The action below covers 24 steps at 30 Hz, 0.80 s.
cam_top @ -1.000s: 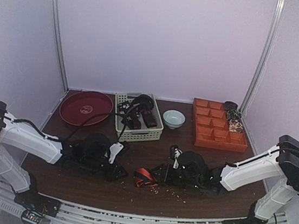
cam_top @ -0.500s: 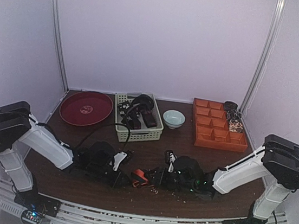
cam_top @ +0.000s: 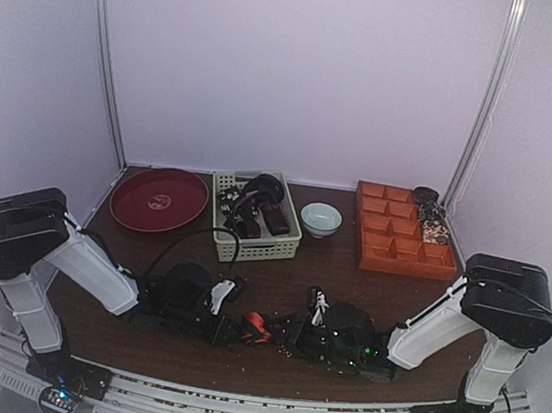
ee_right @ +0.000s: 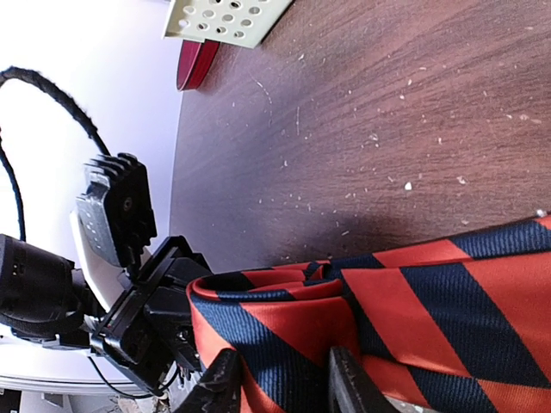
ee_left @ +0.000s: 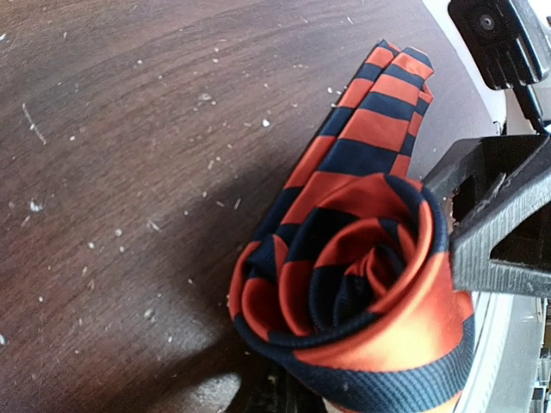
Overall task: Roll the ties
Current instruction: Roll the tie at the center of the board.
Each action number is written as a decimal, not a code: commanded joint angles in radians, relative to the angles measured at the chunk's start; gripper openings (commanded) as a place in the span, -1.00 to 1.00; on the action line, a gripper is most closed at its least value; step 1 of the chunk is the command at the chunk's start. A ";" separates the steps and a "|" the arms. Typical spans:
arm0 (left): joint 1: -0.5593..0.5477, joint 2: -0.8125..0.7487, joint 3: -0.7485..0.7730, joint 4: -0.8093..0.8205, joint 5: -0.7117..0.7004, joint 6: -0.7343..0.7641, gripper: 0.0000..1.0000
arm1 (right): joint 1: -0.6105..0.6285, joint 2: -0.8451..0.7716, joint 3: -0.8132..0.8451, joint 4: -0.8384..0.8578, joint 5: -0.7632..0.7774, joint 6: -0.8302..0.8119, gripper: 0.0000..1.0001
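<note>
Dark wood bench (cam_top: pixel 277 282), dusted with pale crumbs. Along the far side, left to right: round red tray (cam_top: pixel 159 197), pale perforated basket (cam_top: pixel 289 250) with dark ties (cam_top: pixel 273 214) heaped in it, small bowl (cam_top: pixel 321 218), orange compartment box (cam_top: pixel 391 251).

The working piece is the striped tie (ee_left: pixel 344 284), orange-red and dark navy, at the near middle of the bench between both arms. From the left wrist I see it wound into a loose spiral of several turns, with a flat tail running off across the wood. I judge the rolling step well along on this one, but not closed out.

Right fingers (ee_right: pixel 222 385): narrow, with the tie's fabric pinched between them just beside the coil. Left fingers (ee_right: pixel 159 297): pressed up against the coil's end. I cannot tell whether they clamp it.

Next move, as I read it: wind the tail in under light tension. The outer turns look slack, and the core could spring open if either side lets go early.
</note>
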<state>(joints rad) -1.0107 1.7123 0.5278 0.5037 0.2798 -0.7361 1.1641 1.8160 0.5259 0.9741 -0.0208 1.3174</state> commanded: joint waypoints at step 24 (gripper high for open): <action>0.032 0.000 0.039 0.035 0.033 0.048 -0.97 | -0.017 -0.058 0.011 -0.193 0.077 -0.132 -0.28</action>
<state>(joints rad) -0.9825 1.6875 0.5369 0.4454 0.2333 -0.7235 1.1591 1.7714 0.5316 0.8417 0.0277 1.2243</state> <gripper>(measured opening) 0.019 0.358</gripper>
